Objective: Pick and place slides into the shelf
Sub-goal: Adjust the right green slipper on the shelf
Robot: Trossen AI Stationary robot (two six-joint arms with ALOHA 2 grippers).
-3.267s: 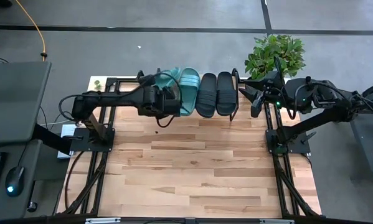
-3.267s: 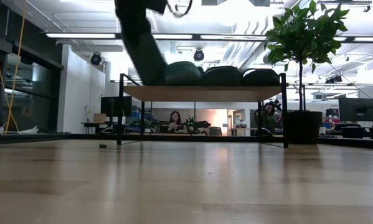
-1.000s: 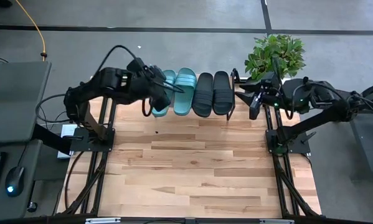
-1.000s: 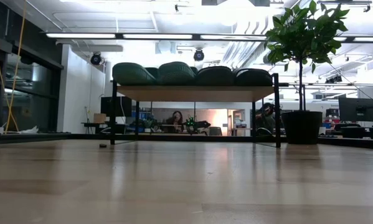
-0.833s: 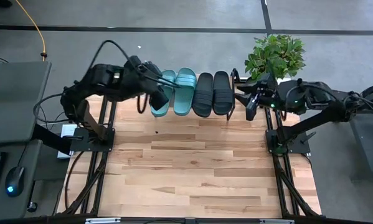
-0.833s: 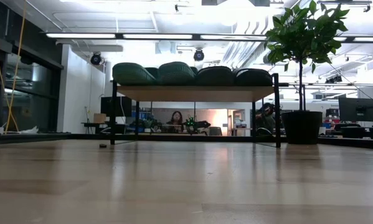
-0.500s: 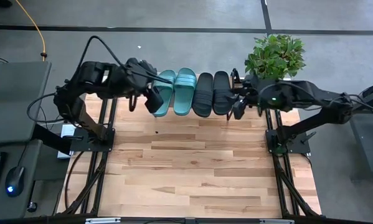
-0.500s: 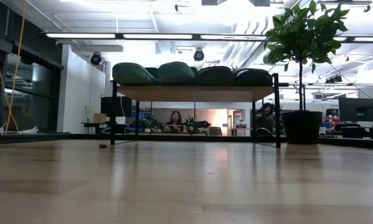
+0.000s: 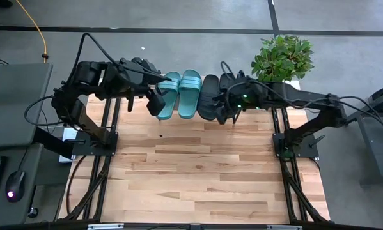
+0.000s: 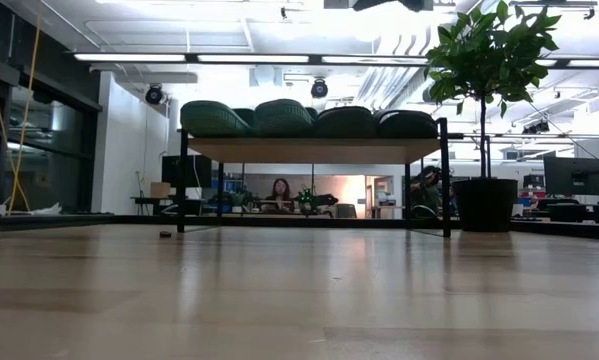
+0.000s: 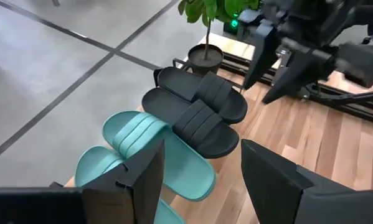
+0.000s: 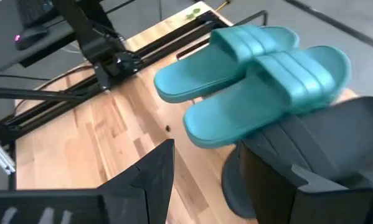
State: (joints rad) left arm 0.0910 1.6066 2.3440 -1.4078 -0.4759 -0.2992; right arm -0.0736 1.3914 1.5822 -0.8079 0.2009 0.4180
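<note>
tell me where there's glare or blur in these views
Low view: ceiling lights blow out white, the near tabletop is soft, and the shelf is backlit. Right wrist view: the black slide close to the lens is blurred. High view: evenly lit.

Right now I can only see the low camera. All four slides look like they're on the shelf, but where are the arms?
Observer: The left tool hangs just beside the end teal slide, open and holding nothing.
Operator: And the other arm?
Observer: The right tool is over the black slides, by their near ends. Its fingers are apart and it isn't gripping anything.
</note>
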